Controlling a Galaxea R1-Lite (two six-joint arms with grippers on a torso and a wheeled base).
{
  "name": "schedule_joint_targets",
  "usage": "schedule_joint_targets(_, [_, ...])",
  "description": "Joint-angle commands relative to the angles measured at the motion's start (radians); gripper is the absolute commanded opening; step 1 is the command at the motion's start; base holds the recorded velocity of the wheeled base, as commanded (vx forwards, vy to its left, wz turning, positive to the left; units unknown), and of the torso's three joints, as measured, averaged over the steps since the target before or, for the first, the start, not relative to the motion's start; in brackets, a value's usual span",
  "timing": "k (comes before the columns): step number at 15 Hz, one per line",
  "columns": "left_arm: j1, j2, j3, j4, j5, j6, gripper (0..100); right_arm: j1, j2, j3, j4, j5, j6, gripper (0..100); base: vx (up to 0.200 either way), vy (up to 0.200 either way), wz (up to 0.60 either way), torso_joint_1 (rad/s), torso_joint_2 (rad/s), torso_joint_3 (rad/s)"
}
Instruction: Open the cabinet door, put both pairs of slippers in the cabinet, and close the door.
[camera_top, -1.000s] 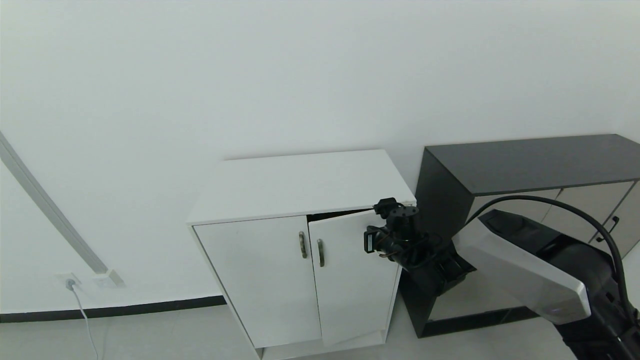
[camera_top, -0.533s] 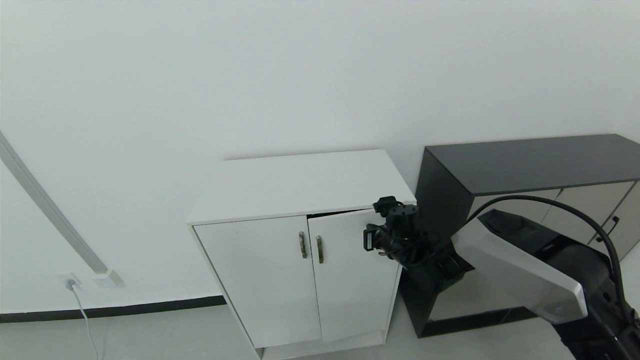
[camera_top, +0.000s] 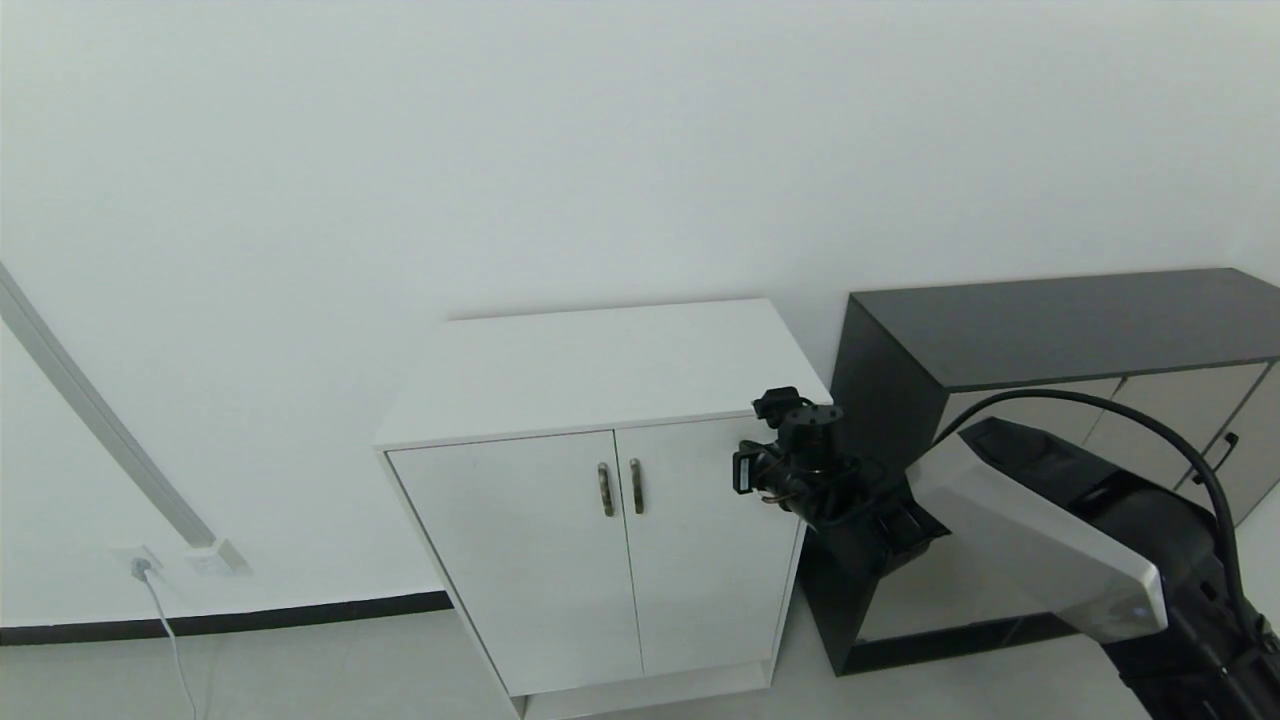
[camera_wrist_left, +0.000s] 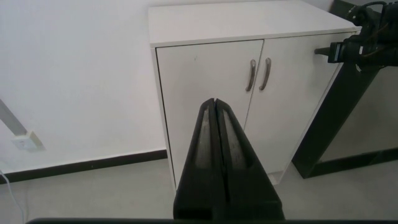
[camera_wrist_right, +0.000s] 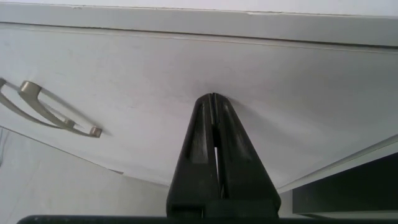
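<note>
Cabinet (camera_top: 600, 370) stands closed against white wall (camera_top: 600, 150), right end effector (camera_wrist_right: 214, 98) and left end effector (camera_wrist_left: 214, 102) both pressed together.

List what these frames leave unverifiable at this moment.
- Whether slippers are inside the white cabinet: shut doors hide the interior, head and left wrist views.
- Whether the right gripper touches the right door: its own tips cover the contact spot, right wrist view.
- Black cabinet right end: head view edge.

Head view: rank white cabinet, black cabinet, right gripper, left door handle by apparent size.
1. white cabinet and black cabinet: close. The black one is cut off by the frame edge and partly hidden, so I won't rank them.
2. right gripper
3. left door handle
</note>
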Motion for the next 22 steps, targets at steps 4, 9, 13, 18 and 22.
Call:
schedule_joint_targets(4, [0.0, 0.001, 0.0, -0.001, 0.0, 0.0, 0, -0.002, 0.004, -0.006, -0.001, 0.0, 0.0, 0, 0.0, 0.0, 0.0, 0.0, 0.0, 0.0])
schedule_joint_targets(9, [0.0, 0.001, 0.0, -0.001, 0.0, 0.0, 0, -0.001, -0.117, 0.17, -0.025, -0.061, 0.001, 0, 0.0, 0.0, 0.0, 0.0, 0.0, 0.0])
schedule_joint_targets(13, [0.0, 0.001, 0.0, 0.001, 0.001, 0.0, 0, -0.021, -0.295, 0.426, -0.122, -0.069, 0.001, 0, 0.0, 0.0, 0.0, 0.0, 0.0, 0.0])
schedule_joint_targets(18, [0.0, 0.001, 0.0, 0.001, 0.0, 0.0, 0, -0.125, -0.446, 0.704, -0.272, -0.07, 0.001, 0, 0.0, 0.0, 0.0, 0.0, 0.0, 0.0])
schedule_joint_targets(22, [0.0, 0.001, 0.0, 0.001, 0.0, 0.0, 0, -0.208, -0.581, 0.919, -0.355, -0.07, -0.019, 0, 0.0, 0.0, 0.0, 0.0, 0.0, 0.0])
